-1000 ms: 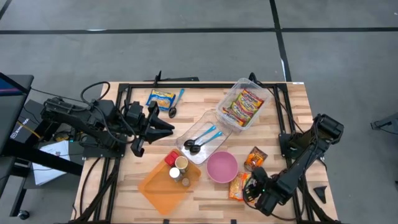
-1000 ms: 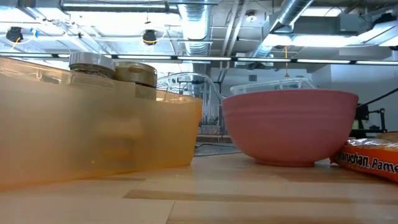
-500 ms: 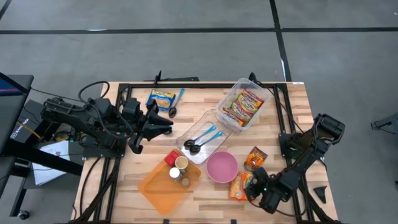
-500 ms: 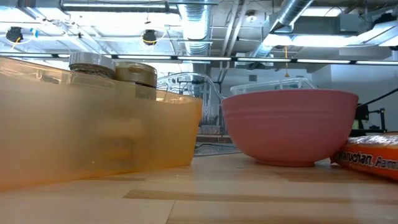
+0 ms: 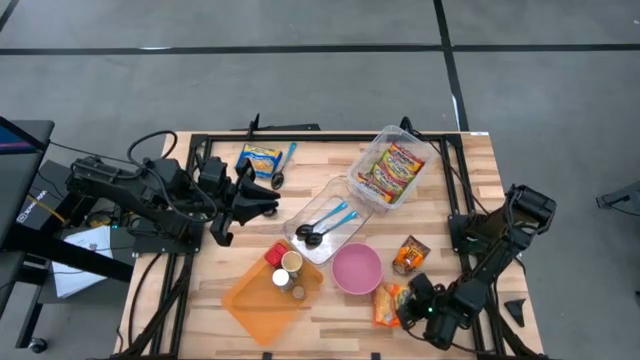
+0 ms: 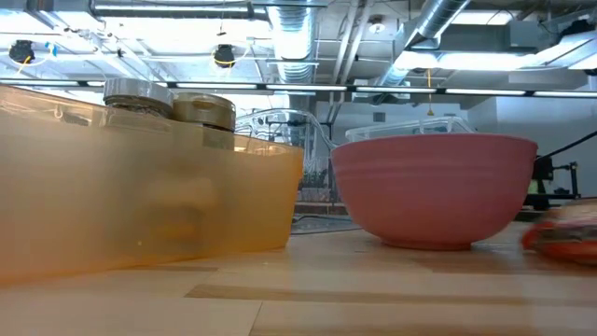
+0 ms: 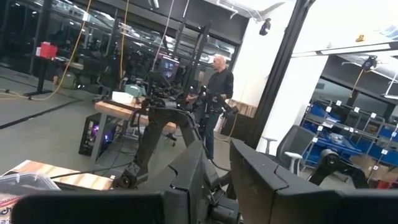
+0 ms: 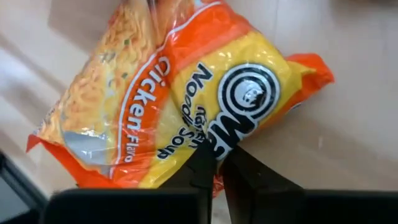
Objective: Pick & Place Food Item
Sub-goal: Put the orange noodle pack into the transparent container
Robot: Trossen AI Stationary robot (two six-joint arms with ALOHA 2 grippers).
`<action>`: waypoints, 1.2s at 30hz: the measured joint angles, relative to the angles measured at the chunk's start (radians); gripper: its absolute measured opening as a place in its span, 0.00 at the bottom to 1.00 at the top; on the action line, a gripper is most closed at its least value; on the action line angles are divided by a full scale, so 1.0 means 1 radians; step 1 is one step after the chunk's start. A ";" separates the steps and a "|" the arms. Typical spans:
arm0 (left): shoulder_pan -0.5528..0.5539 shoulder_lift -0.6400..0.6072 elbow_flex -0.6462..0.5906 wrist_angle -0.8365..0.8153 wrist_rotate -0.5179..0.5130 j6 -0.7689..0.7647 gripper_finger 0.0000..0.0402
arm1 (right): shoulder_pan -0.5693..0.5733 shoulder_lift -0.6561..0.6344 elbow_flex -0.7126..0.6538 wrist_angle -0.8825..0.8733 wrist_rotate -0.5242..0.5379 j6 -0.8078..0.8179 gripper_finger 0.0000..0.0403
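An orange-and-yellow chicken noodle soup packet lies near the table's front right, beside the pink bowl. It also shows in the high view and as a blurred shape at the right of the low view. My right gripper is shut on it. My left gripper hovers above the table's left part with its fingers a narrow gap apart and nothing between them. My right gripper pinches the packet's edge between its two fingers, on the side nearest the arm. The fingers come at it slanting down from the table's near right corner. Whether the packet is clear of the table, I cannot tell.
An orange bin with jars stands at the front. A clear lid holds two spoons, and a clear container holds noodle packets. A snack packet lies right of the bowl. A yellow packet and a spoon lie far left.
My right gripper has shut on the noodle packet's edge and drawn back toward the table's near right corner. The packet has shifted with it, away from the pink bowl, and is blurred in the low view. My left gripper has moved slightly toward the far edge.
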 joint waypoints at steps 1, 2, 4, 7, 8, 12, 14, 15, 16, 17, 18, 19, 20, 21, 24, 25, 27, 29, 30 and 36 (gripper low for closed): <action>0.000 0.000 0.000 0.000 0.000 0.000 0.19 | 0.008 0.000 0.008 -0.004 -0.013 0.000 0.04; 0.000 0.000 0.000 0.002 -0.001 0.000 0.19 | 0.018 0.000 0.017 -0.012 -0.016 0.001 0.04; 0.000 0.000 0.000 0.002 -0.003 0.000 0.19 | 0.040 0.000 0.041 -0.047 -0.016 0.008 0.02; 0.000 0.000 0.000 0.001 -0.003 0.001 0.19 | 0.062 0.000 0.094 -0.133 -0.017 0.017 0.02; 0.000 0.000 0.000 0.001 -0.003 0.001 0.19 | 0.066 0.000 0.118 -0.172 -0.016 0.018 0.02; 0.000 0.000 0.000 -0.005 -0.003 0.001 0.19 | 0.076 -0.002 0.251 -0.391 -0.013 0.017 0.01; 0.000 0.000 0.000 -0.016 -0.003 0.001 0.19 | 0.076 -0.002 0.333 -0.524 -0.008 0.011 0.01; 0.000 0.000 0.000 -0.020 -0.002 0.002 0.19 | 0.076 -0.002 0.374 -0.592 -0.005 0.008 0.01; 0.000 0.000 0.000 -0.023 -0.002 0.002 0.19 | 0.076 -0.002 0.416 -0.656 -0.001 0.002 0.01; 0.000 0.000 0.000 -0.024 -0.002 0.002 0.19 | 0.076 -0.004 0.456 -0.716 0.009 -0.005 0.01; 0.000 0.000 0.000 -0.024 -0.002 0.007 0.19 | 0.076 -0.008 0.492 -0.774 0.020 -0.007 0.01; 0.000 0.005 0.000 -0.023 -0.002 0.017 0.19 | 0.076 -0.016 0.523 -0.824 0.031 -0.011 0.01; 0.000 0.008 0.000 -0.021 -0.002 0.027 0.19 | 0.076 -0.027 0.549 -0.869 0.044 -0.016 0.01; 0.000 0.010 0.000 -0.028 -0.002 0.033 0.19 | 0.076 -0.040 0.569 -0.911 0.057 -0.017 0.01; -0.001 0.022 0.000 -0.022 -0.002 0.037 0.19 | 0.072 -0.094 0.595 -1.015 0.101 -0.032 0.00; -0.001 0.024 0.000 -0.027 -0.001 0.046 0.19 | 0.067 -0.118 0.596 -1.042 0.115 -0.040 0.00; -0.001 0.036 0.000 -0.024 0.002 0.055 0.19 | 0.053 -0.169 0.595 -1.092 0.132 -0.072 0.00; -0.001 0.043 0.000 -0.033 0.002 0.055 0.19 | 0.019 -0.235 0.579 -1.077 0.151 -0.177 0.00; -0.001 0.046 0.000 -0.034 0.004 0.055 0.19 | -0.003 -0.272 0.570 -1.083 0.151 -0.224 0.00; -0.001 0.066 0.000 -0.033 0.004 0.055 0.19 | -0.225 -0.457 0.554 -1.082 0.165 -0.584 0.00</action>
